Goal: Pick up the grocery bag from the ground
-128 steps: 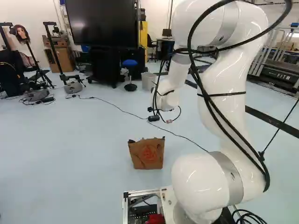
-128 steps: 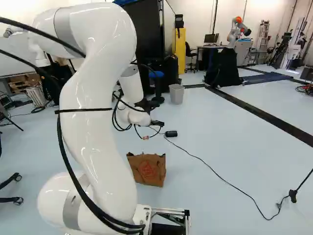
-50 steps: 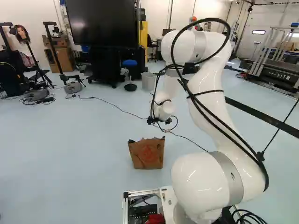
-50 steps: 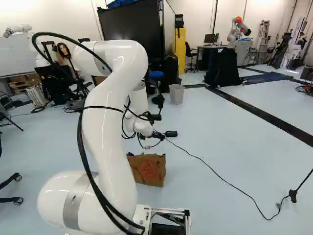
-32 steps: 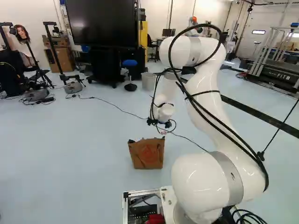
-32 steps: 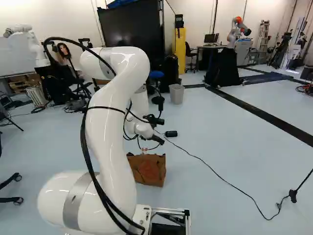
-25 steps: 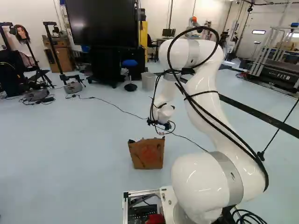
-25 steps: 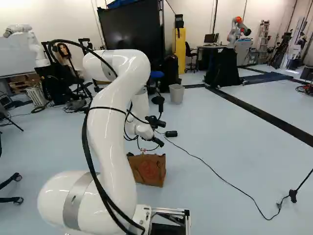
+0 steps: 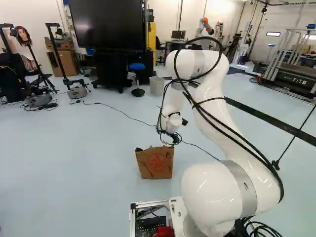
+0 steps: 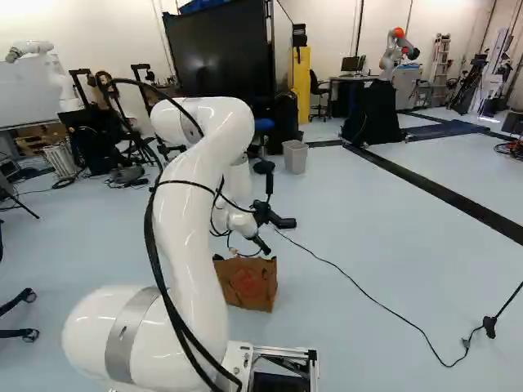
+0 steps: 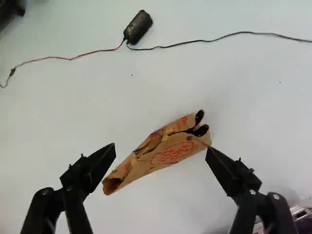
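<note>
Gripper (image 11: 161,150) above paper bag (image 11: 171,152), fingers wide apart. Bag's long mouth runs aslant, roughly finger to finger; a turn seems needed to pinch across it.

Arm (image 9: 215,116) is glossy white with rounded tubular segments, grey joint bands (image 9: 245,185), thick looping black cables (image 10: 150,245), thin black strap (image 10: 184,181), and black two-fingered gripper (image 10: 273,236) with silvery screw heads (image 11: 252,192).

The bag (image 10: 248,286) stands on the floor (image 10: 368,269), the gripper (image 10: 276,235) above it. Beyond the bag is a bin (image 10: 295,158); right of the bag, a cable (image 10: 357,282).
</note>
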{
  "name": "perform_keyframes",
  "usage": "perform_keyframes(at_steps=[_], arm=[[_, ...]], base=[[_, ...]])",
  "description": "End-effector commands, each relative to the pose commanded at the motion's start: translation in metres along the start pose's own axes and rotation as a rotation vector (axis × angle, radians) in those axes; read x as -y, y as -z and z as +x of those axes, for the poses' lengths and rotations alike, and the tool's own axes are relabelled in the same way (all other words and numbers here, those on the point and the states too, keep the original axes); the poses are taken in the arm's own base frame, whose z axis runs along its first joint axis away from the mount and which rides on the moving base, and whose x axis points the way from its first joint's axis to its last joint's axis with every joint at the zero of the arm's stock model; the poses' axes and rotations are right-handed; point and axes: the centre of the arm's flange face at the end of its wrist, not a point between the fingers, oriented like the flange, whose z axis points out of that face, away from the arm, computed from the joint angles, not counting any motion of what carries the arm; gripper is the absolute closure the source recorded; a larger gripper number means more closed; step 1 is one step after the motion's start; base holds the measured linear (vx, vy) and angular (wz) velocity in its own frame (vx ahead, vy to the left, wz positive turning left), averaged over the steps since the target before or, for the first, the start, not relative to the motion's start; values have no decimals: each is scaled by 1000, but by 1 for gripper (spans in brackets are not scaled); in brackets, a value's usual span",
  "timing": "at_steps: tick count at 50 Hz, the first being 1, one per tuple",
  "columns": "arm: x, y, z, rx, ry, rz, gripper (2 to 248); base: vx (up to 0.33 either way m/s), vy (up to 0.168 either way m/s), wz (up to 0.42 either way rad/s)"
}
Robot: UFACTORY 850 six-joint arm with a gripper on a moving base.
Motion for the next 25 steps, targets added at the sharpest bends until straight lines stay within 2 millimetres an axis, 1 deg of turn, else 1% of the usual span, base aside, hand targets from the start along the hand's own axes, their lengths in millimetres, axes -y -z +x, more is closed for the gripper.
perform_keyframes(at_steps=[25], arm=[[-8, -34, -9, 17, -351, -23, 3]], base=[[0, 0, 0]])
